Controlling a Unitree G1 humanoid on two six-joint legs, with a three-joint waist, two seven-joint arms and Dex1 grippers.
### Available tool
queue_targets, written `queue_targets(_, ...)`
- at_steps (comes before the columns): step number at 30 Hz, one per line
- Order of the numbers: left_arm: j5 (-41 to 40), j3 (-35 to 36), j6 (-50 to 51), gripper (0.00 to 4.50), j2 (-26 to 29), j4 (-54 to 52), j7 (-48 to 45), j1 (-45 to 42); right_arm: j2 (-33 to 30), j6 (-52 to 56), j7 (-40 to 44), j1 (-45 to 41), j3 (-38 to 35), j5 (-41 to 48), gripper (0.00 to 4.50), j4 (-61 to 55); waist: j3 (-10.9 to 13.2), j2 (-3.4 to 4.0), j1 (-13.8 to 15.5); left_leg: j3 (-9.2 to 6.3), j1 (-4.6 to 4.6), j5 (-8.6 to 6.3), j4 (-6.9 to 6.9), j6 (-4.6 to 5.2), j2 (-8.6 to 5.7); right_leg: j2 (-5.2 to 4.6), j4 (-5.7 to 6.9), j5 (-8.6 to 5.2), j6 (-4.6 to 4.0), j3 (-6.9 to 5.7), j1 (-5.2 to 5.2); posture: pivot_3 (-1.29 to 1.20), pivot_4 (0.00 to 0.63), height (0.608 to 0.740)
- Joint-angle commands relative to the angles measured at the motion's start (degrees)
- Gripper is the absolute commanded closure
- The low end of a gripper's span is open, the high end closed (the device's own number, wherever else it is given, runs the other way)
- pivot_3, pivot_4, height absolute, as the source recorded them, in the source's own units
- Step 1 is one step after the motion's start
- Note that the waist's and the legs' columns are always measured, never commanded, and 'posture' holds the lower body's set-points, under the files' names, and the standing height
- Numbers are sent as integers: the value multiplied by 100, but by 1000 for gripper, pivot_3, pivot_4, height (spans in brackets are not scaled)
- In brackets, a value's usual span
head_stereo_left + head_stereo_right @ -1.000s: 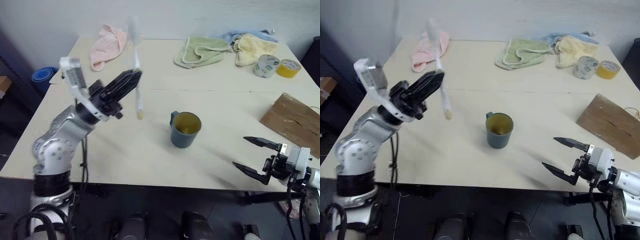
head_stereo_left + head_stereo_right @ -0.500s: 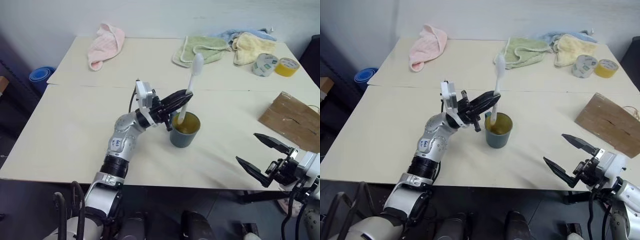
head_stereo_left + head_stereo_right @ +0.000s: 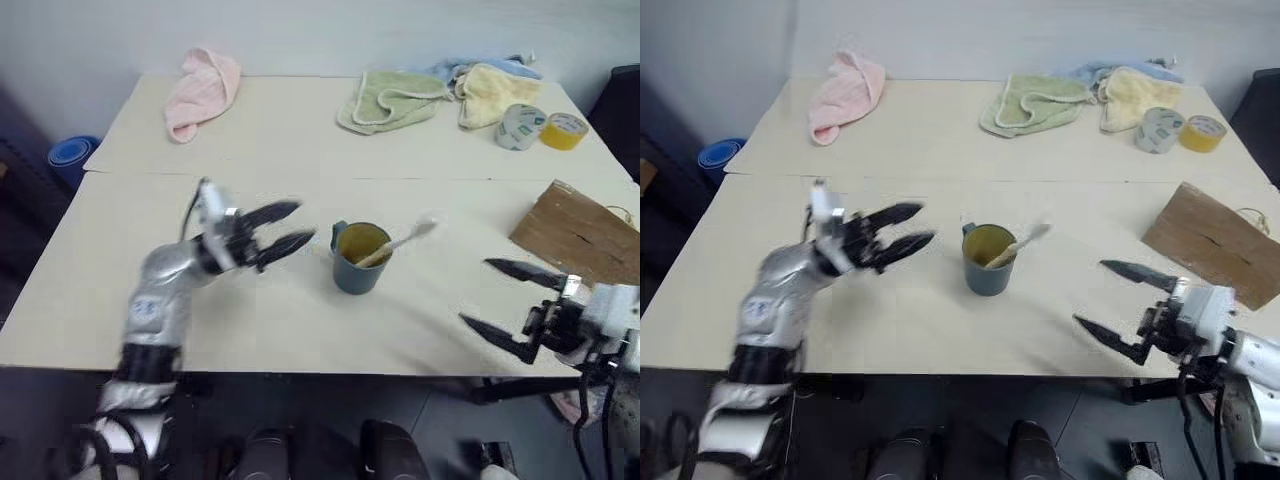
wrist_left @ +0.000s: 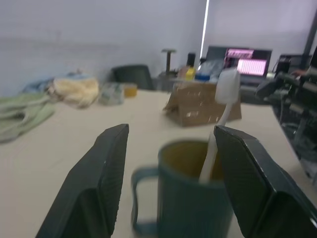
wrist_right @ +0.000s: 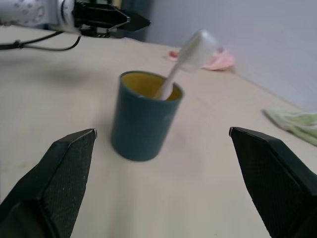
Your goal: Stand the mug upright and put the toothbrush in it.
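I see the toothbrush (image 3: 398, 243) leaning in the upright mug (image 3: 360, 258); my left claw (image 3: 287, 226), empty and spread at nine o'clock, should withdraw sideways without touching the handle.

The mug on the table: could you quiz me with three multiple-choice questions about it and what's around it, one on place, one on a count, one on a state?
1. Where is the toothbrush?
A. flat on the table
B. standing in the mug, head leaning over the rim
C. in the left hand

2. How many tape rolls lie at the far corner?
A. one
B. two
C. four

3. How is the left hand?
A. open, holding nothing
C. gripping the mug's handle
B. closed on a cloth

Answers:
1 B: its handle sits inside the mug.
2 B: a grey-white roll beside a yellow roll.
3 A: its fingers stand apart, beside the mug.
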Motion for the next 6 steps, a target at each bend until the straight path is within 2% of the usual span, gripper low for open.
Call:
queue_targets(1, 702, 653, -752, 1590, 985, -297, -240, 1173, -196, -430, 826, -628, 230, -261, 0, 1322, 3, -5, 2, 5, -2, -1, 1, 2, -1, 0, -5, 0, 0, 1, 1, 0, 150, 740)
queue_targets(3, 861, 1249, -1201, 1590, 1334, -202, -166, 2043, -214, -784, 1289, -1144, 409, -507, 0, 2373, 7, -1, -24, 9, -2, -2, 2, 4, 0, -2, -9, 1, -2, 2, 0, 0, 150, 740)
queue_targets(6, 885, 1650, -1389, 1590, 1371, -341, 54, 2708, -145, -1133, 1617, -1592, 522, -657, 0, 3252, 15, 0, -52, 6, -3, -5, 0, 6, 1, -8, -8, 1, -3, -4, -2, 0, 150, 740)
